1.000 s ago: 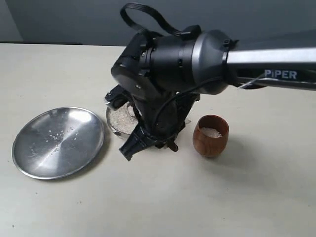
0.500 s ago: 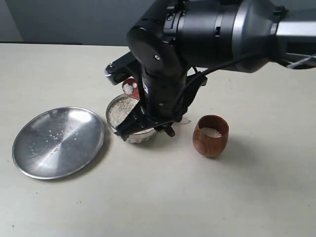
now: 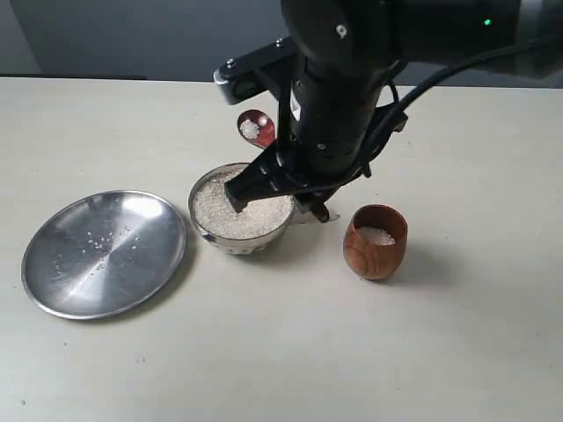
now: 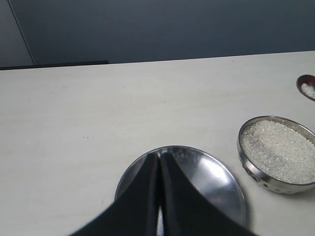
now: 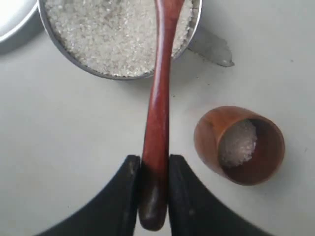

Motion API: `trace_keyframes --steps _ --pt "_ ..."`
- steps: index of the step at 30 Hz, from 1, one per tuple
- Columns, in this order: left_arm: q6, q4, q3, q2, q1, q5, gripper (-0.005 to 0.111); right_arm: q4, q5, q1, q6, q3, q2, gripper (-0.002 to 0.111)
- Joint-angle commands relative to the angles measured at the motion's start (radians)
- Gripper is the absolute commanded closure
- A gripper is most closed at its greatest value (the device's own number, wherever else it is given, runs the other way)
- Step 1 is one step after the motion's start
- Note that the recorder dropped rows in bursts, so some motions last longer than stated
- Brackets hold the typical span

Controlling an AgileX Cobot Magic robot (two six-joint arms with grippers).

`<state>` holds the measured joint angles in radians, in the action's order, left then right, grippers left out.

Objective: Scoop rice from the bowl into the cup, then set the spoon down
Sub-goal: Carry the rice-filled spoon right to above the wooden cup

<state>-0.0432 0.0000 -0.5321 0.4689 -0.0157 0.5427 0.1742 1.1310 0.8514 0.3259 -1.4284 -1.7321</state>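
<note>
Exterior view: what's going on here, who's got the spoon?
The right gripper is clamped on the handle end of the spoon, whose scoop is up in the air by the bowl with a small load of rice. The bowl is nearly full; the cup beside it holds some rice at the bottom. The left gripper is shut on nothing, held up short of the steel plate, which has a few stray grains.

You are in what looks like a robotics lab — a plain pale counter point(image 3: 457, 352), a flat dark grey wall point(image 4: 157, 29) behind it, and a black robot arm point(image 3: 352, 70) over it.
</note>
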Motion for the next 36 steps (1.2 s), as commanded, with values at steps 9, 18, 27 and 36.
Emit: trace_keyframes --steps 9,18,27,36 --pt "0.0 -0.006 -0.005 0.003 -0.007 -0.005 0.106 -0.005 0.09 -0.102 -0.088 0.064 0.117 0.109" --pt "0.0 -0.006 -0.005 0.003 -0.007 -0.005 0.106 0.036 0.066 -0.154 -0.104 0.315 0.26 0.109" --pt "0.0 -0.006 -0.005 0.003 -0.007 -0.005 0.106 0.139 0.067 -0.154 -0.104 0.473 0.341 0.109" --pt "0.0 -0.006 -0.005 0.003 -0.007 -0.005 0.106 0.189 0.081 -0.154 -0.169 0.482 0.343 0.109"
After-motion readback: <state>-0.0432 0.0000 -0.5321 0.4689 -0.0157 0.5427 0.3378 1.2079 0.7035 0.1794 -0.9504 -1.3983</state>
